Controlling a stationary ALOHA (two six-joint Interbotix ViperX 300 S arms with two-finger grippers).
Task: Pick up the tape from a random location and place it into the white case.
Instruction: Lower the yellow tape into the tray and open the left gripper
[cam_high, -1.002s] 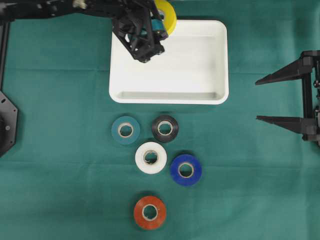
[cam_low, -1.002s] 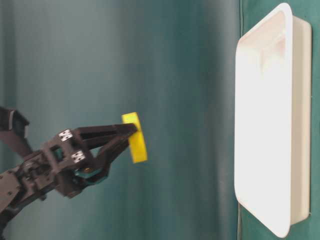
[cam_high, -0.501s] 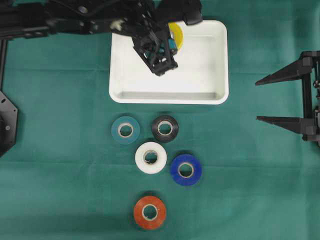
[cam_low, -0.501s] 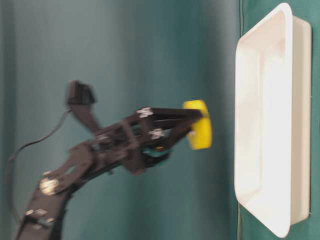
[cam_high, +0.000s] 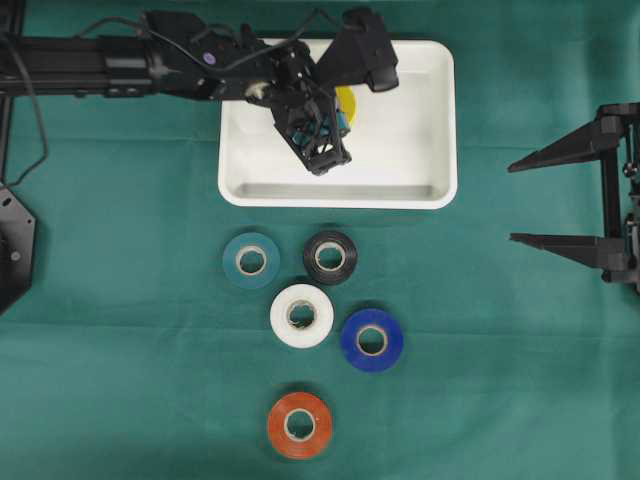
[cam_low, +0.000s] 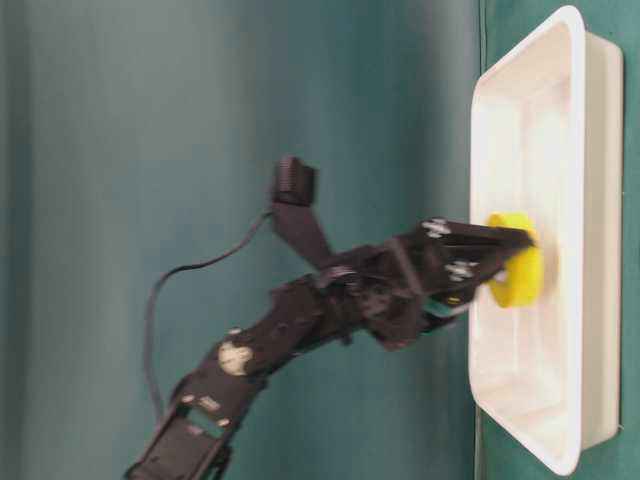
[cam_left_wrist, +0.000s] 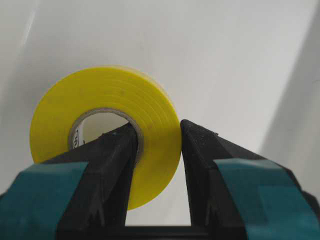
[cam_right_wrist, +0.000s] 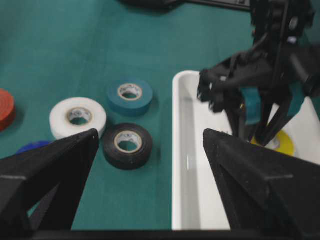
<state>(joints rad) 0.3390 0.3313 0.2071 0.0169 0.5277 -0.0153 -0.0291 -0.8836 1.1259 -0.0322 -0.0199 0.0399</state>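
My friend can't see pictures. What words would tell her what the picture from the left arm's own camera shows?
The left gripper pinches a yellow tape roll, one finger through its hole and one outside. Behind the roll is the smooth inside of the white case.

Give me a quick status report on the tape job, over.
Left gripper shut on yellow tape, low inside white case. Right gripper open, parked aside. Nothing in the way.
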